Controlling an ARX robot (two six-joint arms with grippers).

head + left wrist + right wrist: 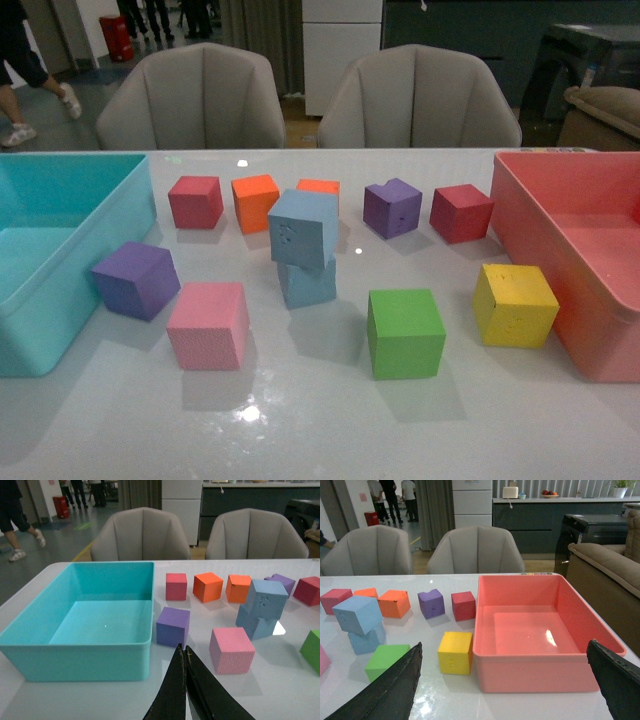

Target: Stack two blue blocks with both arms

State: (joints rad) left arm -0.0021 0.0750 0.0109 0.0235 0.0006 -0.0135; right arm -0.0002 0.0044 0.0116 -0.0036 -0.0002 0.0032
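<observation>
Left gripper (186,652) is clenched on nothing, right gripper (505,680) is spread wide and empty, both well back. Beyond the fingertips, the upper blue block (303,227) sits twisted and tilted on the lower blue block (308,281). I reckon that skewed overhang could tip it off if anything bumps the table (320,430).

lower blue block (308,281): we see its top hidden under the upper blue block (303,227)
teal bin (60,250): cut off at the front view's left edge
pink block (323,661): we see only a corner, right wrist view
</observation>
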